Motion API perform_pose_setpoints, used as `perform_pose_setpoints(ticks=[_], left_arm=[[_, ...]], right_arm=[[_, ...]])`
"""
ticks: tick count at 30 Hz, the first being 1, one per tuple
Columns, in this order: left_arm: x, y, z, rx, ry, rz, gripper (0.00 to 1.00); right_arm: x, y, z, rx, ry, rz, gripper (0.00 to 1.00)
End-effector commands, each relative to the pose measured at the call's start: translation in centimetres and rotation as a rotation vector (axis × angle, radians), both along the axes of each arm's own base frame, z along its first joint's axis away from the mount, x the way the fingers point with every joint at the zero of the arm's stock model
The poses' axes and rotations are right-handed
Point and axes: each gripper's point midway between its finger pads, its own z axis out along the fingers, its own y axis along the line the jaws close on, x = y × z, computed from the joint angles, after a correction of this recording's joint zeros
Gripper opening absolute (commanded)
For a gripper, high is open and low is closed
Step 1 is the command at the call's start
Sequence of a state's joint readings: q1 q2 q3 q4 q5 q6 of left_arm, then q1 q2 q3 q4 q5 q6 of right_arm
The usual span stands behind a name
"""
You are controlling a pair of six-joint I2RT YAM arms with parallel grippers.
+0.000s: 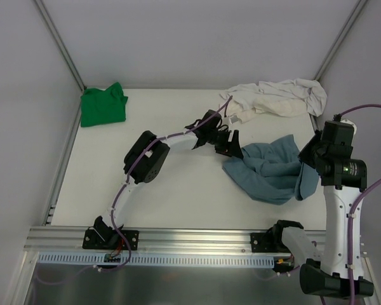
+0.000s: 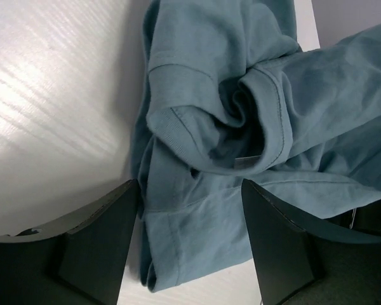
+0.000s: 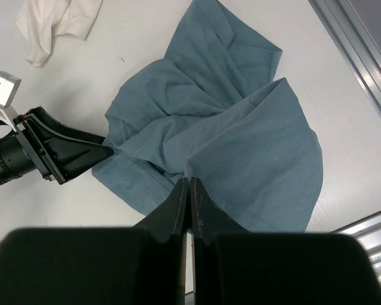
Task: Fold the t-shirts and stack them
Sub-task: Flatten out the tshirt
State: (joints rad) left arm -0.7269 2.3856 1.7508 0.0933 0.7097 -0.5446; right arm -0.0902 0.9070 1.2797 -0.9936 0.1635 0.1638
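A green t-shirt [image 1: 103,107] lies folded at the worktop's [image 1: 171,190] far-left corner. The left tool [image 1: 232,146] stands open, jaws either side of the slate-blue t-shirt's [image 1: 267,168] left hem. That shirt sprawls rumpled between both tools, long axis left to right. The right tool [image 3: 188,184] is closed, pinching its raised right edge. A cream t-shirt [image 1: 276,98] lies heaped behind.

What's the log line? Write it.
left gripper open | right gripper shut on blue shirt | white shirt crumpled | green shirt apart
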Motion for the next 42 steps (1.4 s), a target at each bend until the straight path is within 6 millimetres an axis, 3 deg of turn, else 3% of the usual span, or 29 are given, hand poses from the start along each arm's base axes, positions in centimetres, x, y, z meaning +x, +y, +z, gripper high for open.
perform_pose_setpoints(ticks=[1,3,6,13,15,17,18,20,21,23,24,25,26,27,29,30,32,33,35,36,42], left_arm=[[0.3,-1.5,2.2,-0.063,-0.031,-0.021,0.66],[0.2,-1.5,2.2,-0.057,-0.028,-0.025,0.55],[0.2,-1.4,2.7,-0.047,-0.046,-0.041,0.00],[0.0,-0.9,3.5,-0.030,-0.062,-0.045,0.00],[-0.1,0.0,3.6,0.011,-0.055,-0.037,0.00],[0.3,1.2,7.2,0.006,-0.137,-0.019,0.00],[0.4,2.8,10.7,-0.004,-0.202,-0.006,0.00],[1.1,5.2,14.7,-0.009,-0.294,0.048,0.00],[1.9,8.0,19.1,-0.016,-0.378,0.121,0.00],[2.7,11.5,23.7,-0.027,-0.459,0.207,0.00],[2.4,14.0,28.4,-0.053,-0.555,0.273,0.00],[3.1,17.0,30.2,-0.036,-0.587,0.340,0.00],[3.0,18.8,32.3,-0.038,-0.636,0.384,0.00],[2.4,22.4,35.9,-0.032,-0.722,0.466,0.00],[1.2,25.6,38.9,-0.012,-0.804,0.539,0.00],[-0.5,27.5,41.6,-0.017,-0.885,0.577,0.00],[-1.8,30.3,43.2,0.027,-0.952,0.671,0.00],[-3.9,31.8,44.4,0.021,-0.997,0.706,0.00],[-5.2,34.4,45.3,0.039,-1.030,0.825,0.00],[-7.1,35.7,45.3,0.027,-1.045,0.867,0.00],[-12.8,40.9,45.6,0.072,-1.079,1.021,0.00]], right_arm=[[-0.2,0.3,0.2,0.017,-0.015,0.000,0.00],[-0.2,0.3,0.1,0.018,-0.014,0.003,0.00],[-0.1,0.2,0.1,0.011,-0.014,0.003,0.00],[-0.2,0.1,0.3,0.004,-0.020,0.000,0.00],[-0.1,0.1,0.5,0.005,-0.025,0.003,0.00],[0.0,0.2,1.7,0.006,-0.056,0.006,0.00],[0.3,0.2,2.4,0.003,-0.077,0.007,0.00],[1.0,0.2,4.3,-0.007,-0.123,0.020,0.00],[1.4,0.2,5.2,-0.010,-0.146,0.024,0.00],[2.2,0.3,7.3,-0.011,-0.201,0.036,0.00],[2.7,0.3,8.3,-0.014,-0.229,0.041,0.00],[3.0,0.4,9.1,-0.013,-0.245,0.045,0.00],[3.5,0.4,10.5,-0.015,-0.275,0.050,0.00],[3.8,0.6,11.4,-0.013,-0.300,0.065,0.00],[4.4,0.7,12.5,-0.014,-0.324,0.072,0.00],[4.4,0.8,13.7,-0.019,-0.355,0.078,0.00],[4.2,0.5,14.8,-0.032,-0.380,0.068,0.00],[3.6,0.4,16.0,-0.043,-0.409,0.061,0.00],[2.3,-0.6,17.4,-0.079,-0.443,0.010,0.00],[0.8,-0.9,18.6,-0.108,-0.475,-0.002,0.00],[-5.4,-2.9,22.3,-0.227,-0.568,-0.108,0.00]])
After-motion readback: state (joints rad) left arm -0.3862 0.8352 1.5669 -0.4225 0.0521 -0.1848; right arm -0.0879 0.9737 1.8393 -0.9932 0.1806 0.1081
